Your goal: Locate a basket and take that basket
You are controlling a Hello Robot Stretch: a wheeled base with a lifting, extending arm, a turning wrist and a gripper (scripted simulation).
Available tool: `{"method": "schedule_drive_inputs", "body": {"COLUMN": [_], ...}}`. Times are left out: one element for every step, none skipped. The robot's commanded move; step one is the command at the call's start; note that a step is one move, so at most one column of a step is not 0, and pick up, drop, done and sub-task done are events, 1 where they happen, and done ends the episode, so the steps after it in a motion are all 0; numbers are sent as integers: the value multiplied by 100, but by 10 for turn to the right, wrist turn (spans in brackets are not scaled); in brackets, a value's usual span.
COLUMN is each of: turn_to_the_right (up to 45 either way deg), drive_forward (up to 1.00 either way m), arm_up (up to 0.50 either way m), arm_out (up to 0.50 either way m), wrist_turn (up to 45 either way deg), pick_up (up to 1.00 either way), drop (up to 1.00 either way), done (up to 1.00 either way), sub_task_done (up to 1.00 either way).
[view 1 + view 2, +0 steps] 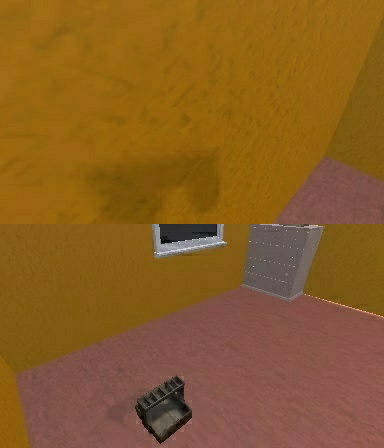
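Basket: a dark slatted basket (166, 411) stands upright on the pink floor (280, 354), low in the arm side view and left of middle, well apart from the walls.
Long axis: it seems to run from lower left to upper right; the open side faces up.
End effector: we cannot tell its state, nor how the basket lies from it.
Ahead: an orange wall (150, 90) stands close.
Next move: we judge the base must line up first.
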Motion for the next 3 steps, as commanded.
{"method": "schedule_drive_inputs", "body": {"turn_to_the_right": [0, 0, 0], "drive_forward": [0, 0, 0], "arm_up": [0, 0, 0], "arm_out": [50, 0, 0], "wrist_turn": [0, 450, 450], "pick_up": [0, 0, 0], "drop": [0, 0, 0], "done": [0, 0, 0], "sub_task_done": [0, 0, 0]}}
